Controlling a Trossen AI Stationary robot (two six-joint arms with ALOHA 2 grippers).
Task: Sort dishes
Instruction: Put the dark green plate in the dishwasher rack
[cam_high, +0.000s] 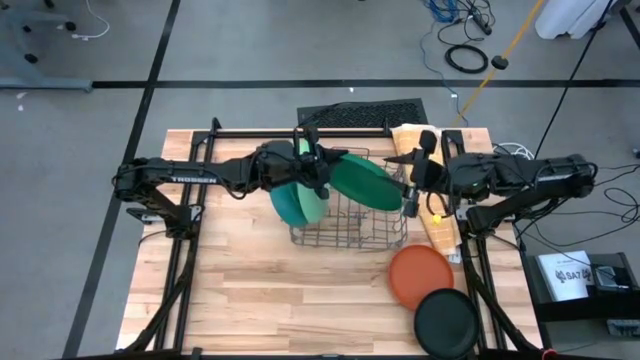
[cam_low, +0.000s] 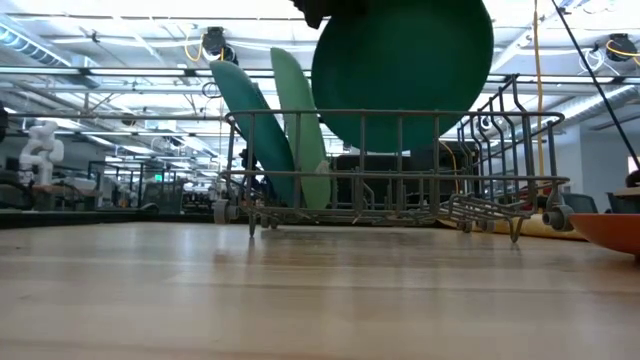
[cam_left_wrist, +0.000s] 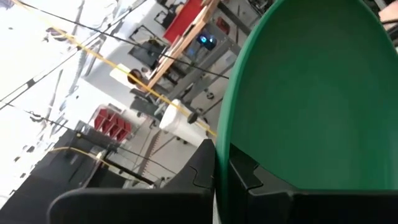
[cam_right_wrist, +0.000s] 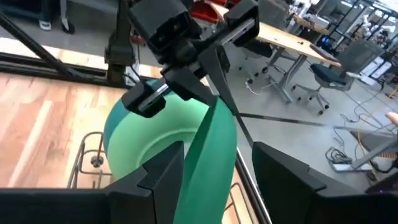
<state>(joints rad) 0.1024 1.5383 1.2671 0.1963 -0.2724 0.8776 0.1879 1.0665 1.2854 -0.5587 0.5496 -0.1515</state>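
Note:
My left gripper (cam_high: 322, 168) is shut on the dark green plate (cam_high: 365, 180) and holds it over the grey wire dish rack (cam_high: 350, 228). The teal plate (cam_low: 245, 120) and the light green plate (cam_low: 300, 130) stand on edge in the rack's left end and lean left. My right gripper (cam_right_wrist: 211, 174) is open at the rack's right end, with one finger on either side of the dark green plate's right rim. The orange plate (cam_high: 420, 275) and the black plate (cam_high: 446, 322) lie flat on the table at the near right. My left gripper pinches the dark green plate's upper left rim (cam_left_wrist: 221, 163) between its two fingers, one on each face. The fingers (cam_right_wrist: 208, 71) come in almost level from the table's left. The plate hangs tilted below them, with its lower edge (cam_low: 400, 148) below the rack's top rail and clear of the rack's floor.
A folded yellow-orange cloth (cam_high: 432, 215) lies under my right arm, beside the rack's right end. A black mat (cam_high: 360, 115) lies at the table's far edge. The near left of the wooden table (cam_high: 240, 300) is bare.

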